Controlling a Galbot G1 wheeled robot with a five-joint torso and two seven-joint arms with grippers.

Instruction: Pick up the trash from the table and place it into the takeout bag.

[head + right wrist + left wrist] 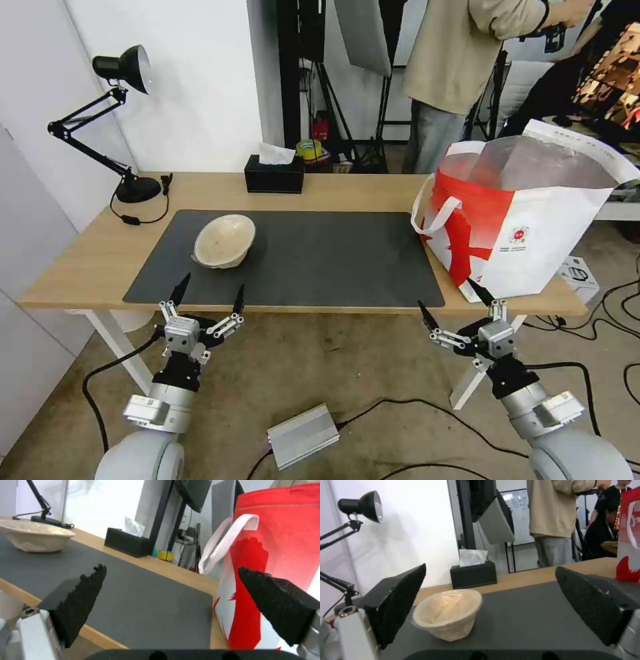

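Observation:
A shallow beige bowl (225, 241) (448, 613) (33, 536), the trash in sight, lies tilted on the left part of the dark grey mat (320, 257) on the table (100, 257). The takeout bag (527, 213) (283, 545), white with red patches and foil lining, stands open on the table's right end. My left gripper (208, 291) hovers open in front of the table's near edge, just short of the bowl. My right gripper (452, 301) is open in front of the near edge, close to the bag's front corner.
A black tissue box (274, 175) sits at the table's back edge and a black desk lamp (113, 120) stands at the back left. A silver box (303, 435) and cables lie on the floor by my arms. A person stands behind the table.

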